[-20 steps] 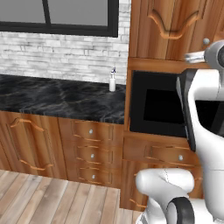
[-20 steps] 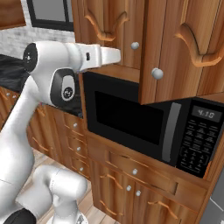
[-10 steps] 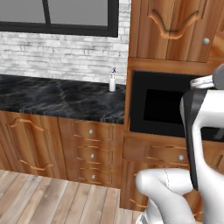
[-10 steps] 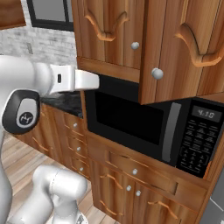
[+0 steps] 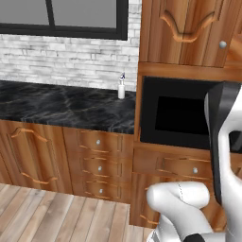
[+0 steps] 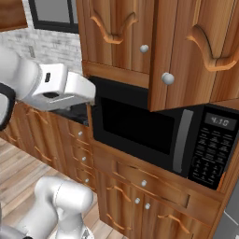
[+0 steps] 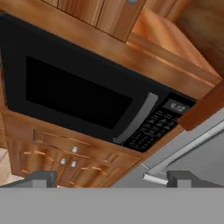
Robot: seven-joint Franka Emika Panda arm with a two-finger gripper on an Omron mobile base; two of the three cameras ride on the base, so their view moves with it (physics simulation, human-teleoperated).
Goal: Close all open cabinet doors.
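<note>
The arm [image 6: 51,86] has swung lower beside the open cabinet door [image 6: 196,51].

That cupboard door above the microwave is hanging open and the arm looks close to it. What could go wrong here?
The open cabinet door juts out over the microwave. If the arm swings up carelessly, it might knock the door's edge instead of pushing its face. The pincer is open and points at the microwave rather than the door, so it might bump the microwave's handle or keypad on its way up.
</note>
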